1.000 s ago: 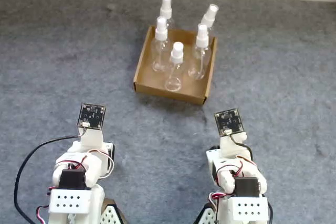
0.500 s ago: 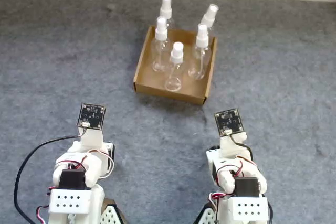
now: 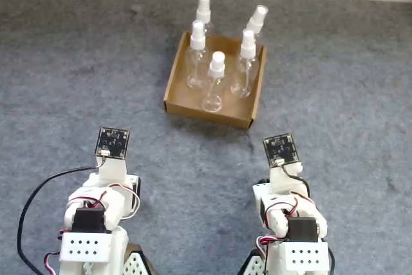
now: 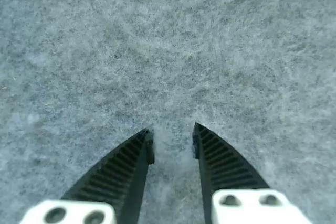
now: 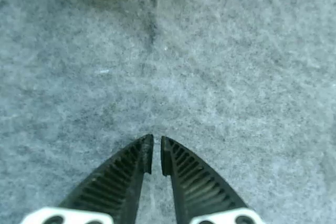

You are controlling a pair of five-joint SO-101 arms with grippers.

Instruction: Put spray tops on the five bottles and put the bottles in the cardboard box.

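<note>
Evidently nothing has moved in the last second: five spray-topped bottles [image 3: 215, 85] stand in the cardboard box [image 3: 206, 113], left jaws slightly parted, right jaws practically closed, both empty over the table [image 3: 77, 62], so the task looks complete.

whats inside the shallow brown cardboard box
Three clear bottles with white spray tops stand inside the box. Two more rise at its far wall, bases hidden behind them.

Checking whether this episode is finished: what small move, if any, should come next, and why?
Probably none: leave the left arm and right arm parked. All five bottles wear spray tops and appear to stand in the cardboard box; both arms sit back from it, jaws holding nothing.
</note>
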